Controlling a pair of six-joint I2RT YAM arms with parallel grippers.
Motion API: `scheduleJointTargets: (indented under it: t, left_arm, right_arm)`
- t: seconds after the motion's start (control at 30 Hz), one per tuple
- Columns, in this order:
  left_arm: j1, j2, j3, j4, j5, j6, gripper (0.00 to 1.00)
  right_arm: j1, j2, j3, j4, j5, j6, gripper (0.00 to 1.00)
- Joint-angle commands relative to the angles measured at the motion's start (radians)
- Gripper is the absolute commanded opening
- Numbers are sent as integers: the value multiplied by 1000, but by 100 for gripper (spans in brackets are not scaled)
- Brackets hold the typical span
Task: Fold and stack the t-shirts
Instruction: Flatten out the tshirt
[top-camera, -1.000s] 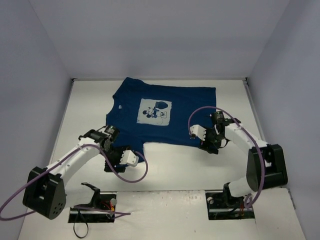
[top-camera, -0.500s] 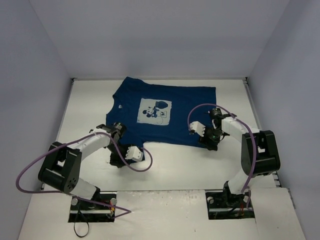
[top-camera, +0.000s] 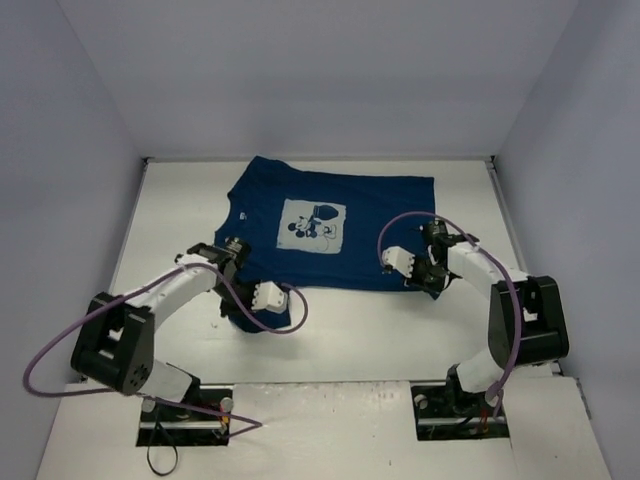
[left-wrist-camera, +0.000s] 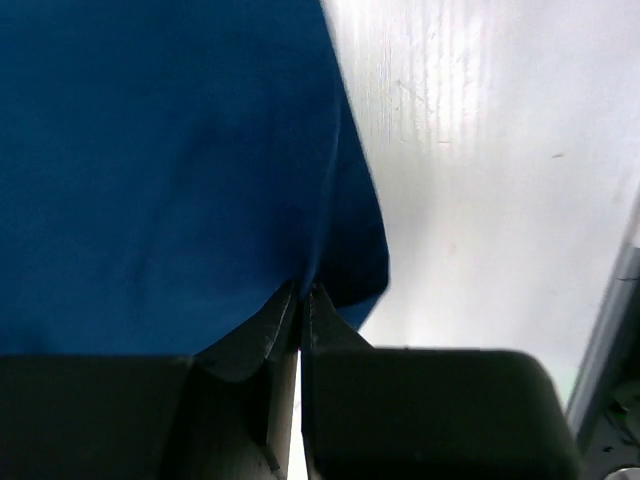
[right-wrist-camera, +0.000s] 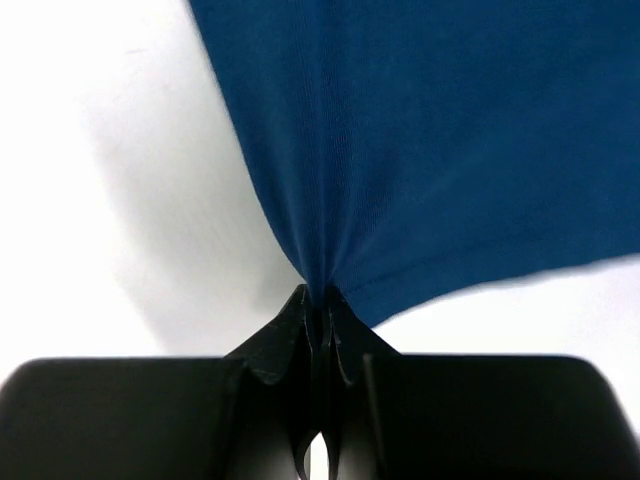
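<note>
You are looking down on a white table that is sitting enclosed by a plain pale-grey back wall, left wall and right wall, soft even light falling across it.

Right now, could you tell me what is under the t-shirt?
The white table shows around the t-shirt; beneath it, the cloth hides everything. The left pincer and right pincer pinch its near edge.

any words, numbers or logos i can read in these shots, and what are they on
No readable text in any view.
On the t-shirt, the pale square print: a cartoon picture only; any lettering in it is too small to tell.
At the collar, a tiny pale speck: maybe a tag, too small to read.
</note>
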Motion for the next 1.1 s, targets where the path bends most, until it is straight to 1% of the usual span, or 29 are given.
scheduleJointTargets:
  t: [0.0,0.03,0.07,0.13,0.27,0.3,0.33,0.37,0.43,0.5,0.57,0.63,0.67,0.73,0.77,0.8,0.83,0.87,0.9,0.97,1.03,1.07]
  left_arm:
    - [17,-266,238,-204,172,-187,0]
    - [21,-313,271,-216,189,-255,0]
    - [23,-331,305,-220,194,-281,0]
    - [24,-401,425,-216,195,-410,0]
    - [31,-410,617,-208,157,-628,0]
    - [34,-411,646,-172,138,-706,0]
    - [35,-413,672,-143,111,-740,0]
    - [35,-420,714,-79,51,-771,0]
    - [35,-424,743,10,-29,-845,0]
    - [35,-402,764,140,-163,-865,0]
    - [39,-361,785,220,-258,-854,0]
    - [65,-287,799,351,-344,-822,0]
    - [86,-230,818,429,-319,-820,0]
    - [160,-91,869,556,-280,-830,0]
    - [194,0,937,601,-271,-849,0]
    - [230,101,1038,609,-257,-889,0]
    - [255,192,1142,613,-235,-920,0]
    - [273,277,1248,613,-208,-944,0]
    - [274,346,1332,613,-206,-956,0]
    - [285,517,1593,611,-200,-959,0]
    - [288,653,1825,629,-215,-964,0]
    - [292,719,1944,662,-223,-963,0]
  right_arm:
    - [3,-231,104,-147,-61,5,0]
    - [3,-285,135,-154,-82,11,0]
    - [3,-305,147,-157,-89,18,0]
    - [3,-394,216,-155,-110,43,0]
    - [-3,-416,340,-148,-111,95,0]
    - [-6,-415,389,-134,-111,103,0]
    - [-9,-416,411,-123,-119,115,0]
    - [-14,-416,431,-93,-122,133,0]
    - [-13,-399,488,-51,-115,154,0]
    - [-21,-322,536,30,-95,190,0]
    - [-43,-251,609,105,-86,222,0]
    - [-57,-132,669,223,-68,303,0]
    - [-57,-48,742,272,-57,349,0]
    - [-54,137,953,309,-39,409,0]
    - [-52,240,1089,313,-34,463,0]
    - [-49,334,1157,314,-14,493,0]
    - [-48,417,1283,318,1,516,0]
    - [-48,494,1454,323,11,534,0]
    - [-48,554,1467,324,16,544,0]
    - [-39,705,1729,357,47,556,0]
    - [-26,764,1865,464,77,560,0]
    - [-17,761,1855,567,110,562,0]
